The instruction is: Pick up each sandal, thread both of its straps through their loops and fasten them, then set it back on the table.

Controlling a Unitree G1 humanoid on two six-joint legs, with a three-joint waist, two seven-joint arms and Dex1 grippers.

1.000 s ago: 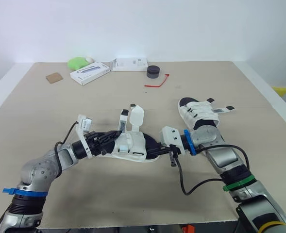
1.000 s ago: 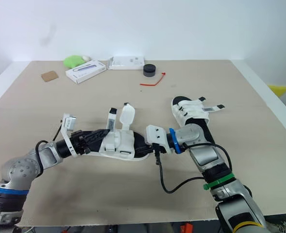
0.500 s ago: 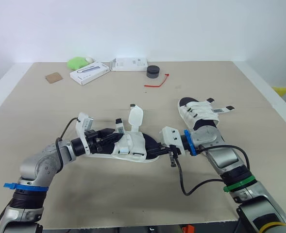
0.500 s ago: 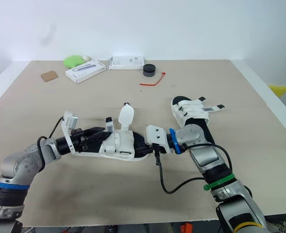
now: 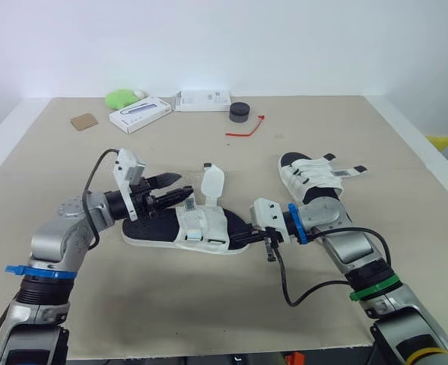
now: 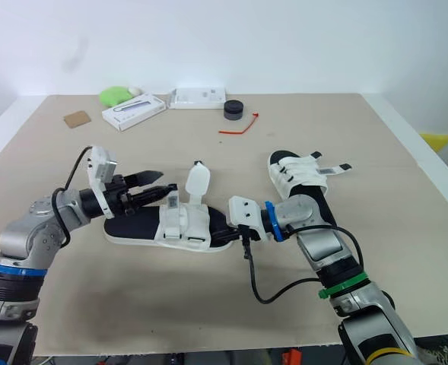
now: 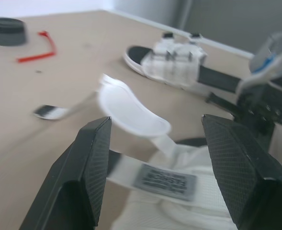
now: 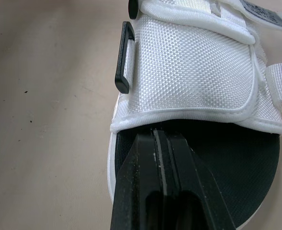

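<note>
Sandal (image 5: 185, 228) with loose straps lies flat on the table (image 5: 208, 152) in the middle of the frame. The left gripper (image 5: 182, 188) hangs just above it, fingers spread wide. The right gripper (image 5: 243, 234) rests shut on its end. A second sandal (image 5: 312, 182) lies at the right.

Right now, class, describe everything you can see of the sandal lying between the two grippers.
The sandal has a black footbed, white sole and white woven upper with a black loop. It lies flat on the table. Its straps are unfastened; one wide strap stands upright. The right gripper, shut, rests on one end; the open left gripper hovers over the other.
</note>
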